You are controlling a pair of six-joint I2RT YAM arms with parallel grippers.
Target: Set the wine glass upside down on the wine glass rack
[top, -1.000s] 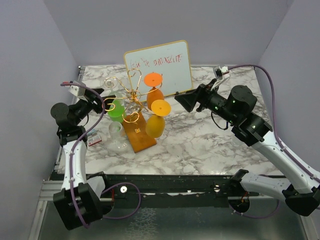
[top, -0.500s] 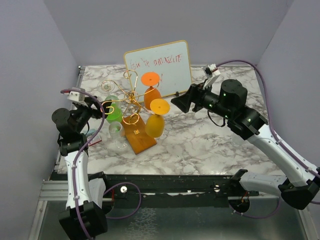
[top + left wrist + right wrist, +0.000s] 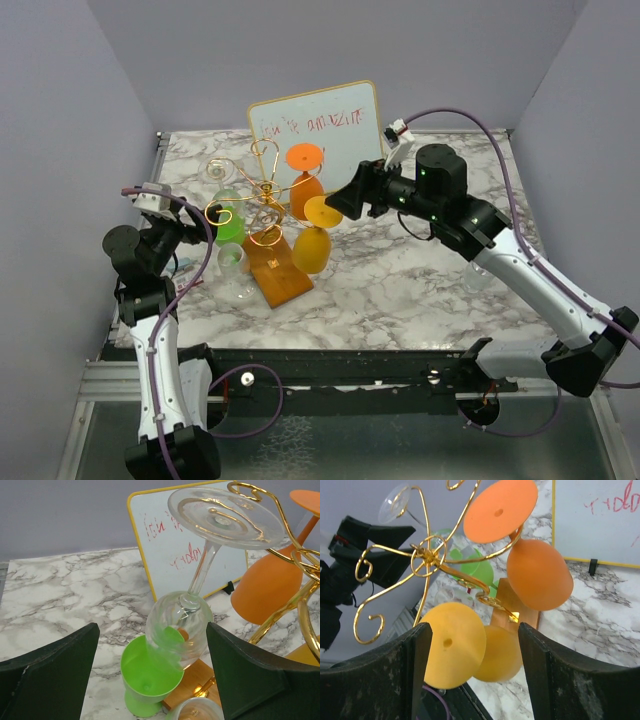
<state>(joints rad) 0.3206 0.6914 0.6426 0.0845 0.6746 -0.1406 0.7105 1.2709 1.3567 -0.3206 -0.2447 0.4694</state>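
Since the wine glass (image 3: 181, 626) hangs bowl-down from the 10 o'clock curl of the wine glass rack (image 3: 284, 279), left claw (image 3: 151, 645) is spread clear of it; right claw (image 3: 473, 630) spread at 3 o'clock.

Rack (image 3: 262, 205) on wood base (image 3: 280, 278), table centre-left. From its stem: clear glass (image 3: 214, 170) at 10 o'clock, orange glass (image 3: 306, 190) at 2, yellow glass (image 3: 313, 250) at 4, green glass (image 3: 231, 225) at 8. My right gripper (image 3: 338, 200) is at 3, just beside the yellow foot. My left gripper (image 3: 198, 222) is at 8, near green. Whiteboard (image 3: 318, 130) at 1.
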